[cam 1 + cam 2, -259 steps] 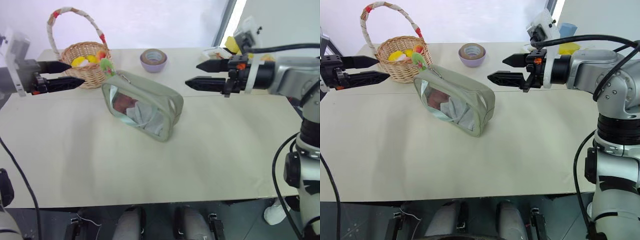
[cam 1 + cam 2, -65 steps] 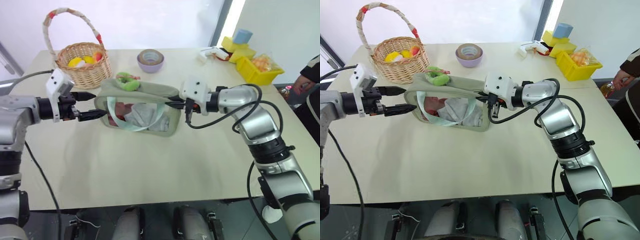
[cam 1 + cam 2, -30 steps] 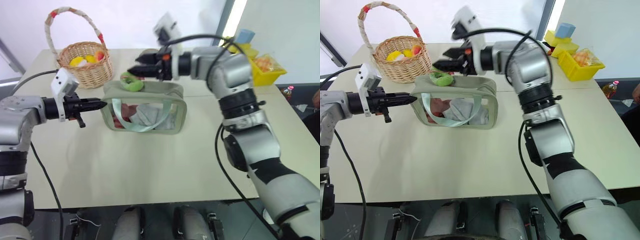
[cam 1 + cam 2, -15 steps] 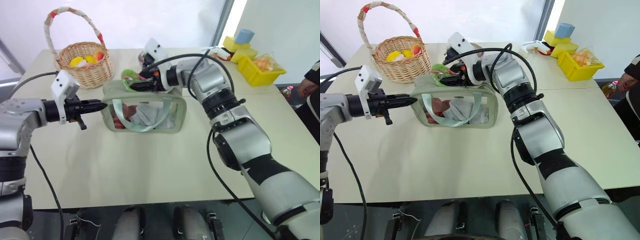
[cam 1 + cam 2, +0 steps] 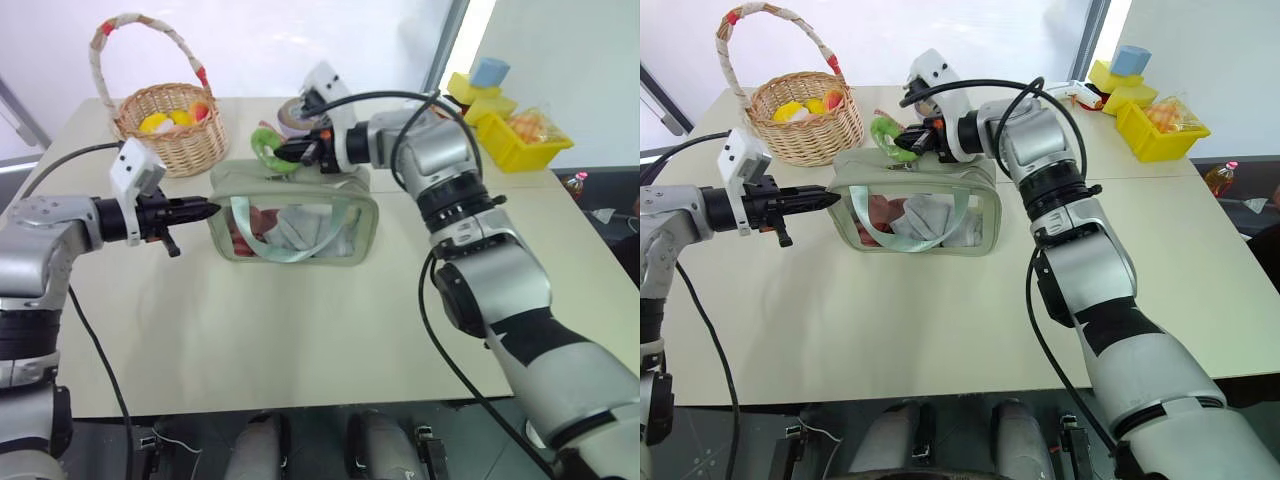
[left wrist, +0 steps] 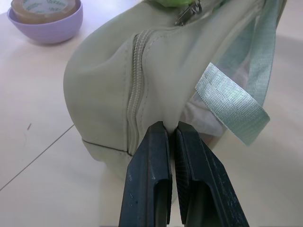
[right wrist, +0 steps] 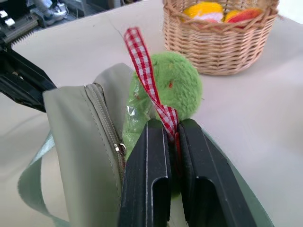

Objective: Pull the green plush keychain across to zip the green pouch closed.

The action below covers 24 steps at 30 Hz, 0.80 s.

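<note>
I'm seeing the green plush keychain (image 7: 173,82) sitting up at the top of the green pouch (image 5: 290,215), near the pouch's end on my left, just above the zipper line. In the right wrist view a red-and-white checked ribbon (image 7: 144,61) is running over the fuzzy charm and down between the black fingers. The right gripper (image 7: 171,137) is pressing its two fingers together on that ribbon and the lower part of the plush, so it is pinching the keychain. A small metal zipper pull (image 7: 122,149) is lying on the zipper just beside the left finger there.

The pouch is standing upright on the beige table (image 5: 300,330) with its clear window facing me and its pale mint strap (image 5: 268,245) drooping in a loop across the window. Cloth items are showing through the plastic.

The left gripper (image 6: 170,128) is reaching in level from my left, fingers squeezed tight on a fold of fabric at the pouch's end wall, right next to the zipper seam.

Behind the pouch, a wicker basket (image 5: 170,135) with yellow and red toy fruit is sitting on my left. A lilac bowl holding a tape roll (image 6: 46,13) is standing further back, and yellow bins (image 5: 505,130) are resting at the table's far right corner.
</note>
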Motion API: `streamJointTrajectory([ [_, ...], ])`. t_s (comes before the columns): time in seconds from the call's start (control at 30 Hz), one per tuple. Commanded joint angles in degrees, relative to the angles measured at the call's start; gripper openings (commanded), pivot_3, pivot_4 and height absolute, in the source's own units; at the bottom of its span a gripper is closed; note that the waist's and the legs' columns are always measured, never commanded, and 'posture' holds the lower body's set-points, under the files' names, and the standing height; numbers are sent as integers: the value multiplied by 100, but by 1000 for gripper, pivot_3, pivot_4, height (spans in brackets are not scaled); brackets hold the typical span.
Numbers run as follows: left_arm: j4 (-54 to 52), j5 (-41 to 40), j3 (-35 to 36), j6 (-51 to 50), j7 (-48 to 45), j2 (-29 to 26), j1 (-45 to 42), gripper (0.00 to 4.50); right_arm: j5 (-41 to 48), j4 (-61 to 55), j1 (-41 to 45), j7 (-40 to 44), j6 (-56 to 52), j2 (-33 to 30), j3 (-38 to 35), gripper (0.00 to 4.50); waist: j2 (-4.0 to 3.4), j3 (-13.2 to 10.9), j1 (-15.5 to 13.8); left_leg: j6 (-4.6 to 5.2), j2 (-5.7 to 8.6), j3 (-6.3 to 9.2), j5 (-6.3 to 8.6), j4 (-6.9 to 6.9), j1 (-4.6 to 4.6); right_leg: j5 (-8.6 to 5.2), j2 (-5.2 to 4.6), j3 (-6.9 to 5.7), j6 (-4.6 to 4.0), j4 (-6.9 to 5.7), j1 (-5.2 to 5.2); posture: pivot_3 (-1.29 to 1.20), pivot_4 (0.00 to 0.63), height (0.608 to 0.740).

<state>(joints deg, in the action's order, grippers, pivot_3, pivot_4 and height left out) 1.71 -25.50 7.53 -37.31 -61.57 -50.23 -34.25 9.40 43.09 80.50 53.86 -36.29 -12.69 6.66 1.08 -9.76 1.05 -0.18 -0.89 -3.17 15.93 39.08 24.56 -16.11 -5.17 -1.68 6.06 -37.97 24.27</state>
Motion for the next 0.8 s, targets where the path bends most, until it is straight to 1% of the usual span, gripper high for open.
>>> streamJointTrajectory([
  [0.03,-41,-30,12,48,-3,-17,-100,0,201,-791,17,-297,-272,-305,-430,48,0,0,0,0,0,-1,0,0,0,0,0,0,0,0,0,0,150,739],
  [0.1,-59,-35,21,31,4,-34,-74,0,190,-1136,-72,-566,-464,-508,-574,48,0,0,0,0,0,-1,0,0,0,0,-1,0,0,0,0,0,150,739],
  [0.17,-77,-35,41,11,8,-61,-24,0,59,-1654,-316,-730,-636,-827,-563,48,0,0,-5,0,0,-1,0,0,0,0,-1,0,0,0,0,0,150,739],
  [0.33,-121,-31,78,38,46,-145,149,0,-511,-3277,-1304,-1265,-1035,-1953,-415,48,1,0,-60,4,11,3,2,1,6,0,-12,0,0,2,0,0,150,739],
  [0.47,-57,-37,60,56,125,-116,132,0,-656,-3974,-1819,-1819,-1436,-2397,-602,48,-2,0,25,8,7,-4,4,1,0,0,-11,-1,0,3,1,0,150,739],
  [0.53,-41,-52,57,49,138,-99,122,0,-786,-4211,-2074,-1968,-1482,-2630,-574,48,-5,-2,37,12,-3,-10,6,-5,-5,0,7,1,0,3,6,0,150,739],
  [0.6,11,-39,19,74,156,-66,95,0,-776,-4439,-2578,-2231,-1719,-2690,-746,48,-5,-2,22,9,-6,-8,5,-9,-4,-1,11,1,-1,2,10,0,150,739],
  [0.7,70,-22,-34,109,181,-21,63,0,-777,-4676,-3348,-2648,-1829,-2531,-816,48,1,2,-22,10,-6,-8,5,-6,-3,-1,5,2,-1,4,5,0,150,739],
  [0.73,72,-25,-56,110,186,-2,47,0,-750,-4675,-3625,-2764,-1755,-2392,-784,48,1,2,-25,11,-5,-10,6,-4,-3,-1,1,2,-1,5,3,0,150,739],
  [0.8,65,-32,-105,110,199,33,17,0,-590,-4529,-4076,-3063,-1810,-1921,-882,48,2,5,-17,13,-3,-13,7,-3,-6,-1,-2,4,-1,6,-1,0,150,739],
])
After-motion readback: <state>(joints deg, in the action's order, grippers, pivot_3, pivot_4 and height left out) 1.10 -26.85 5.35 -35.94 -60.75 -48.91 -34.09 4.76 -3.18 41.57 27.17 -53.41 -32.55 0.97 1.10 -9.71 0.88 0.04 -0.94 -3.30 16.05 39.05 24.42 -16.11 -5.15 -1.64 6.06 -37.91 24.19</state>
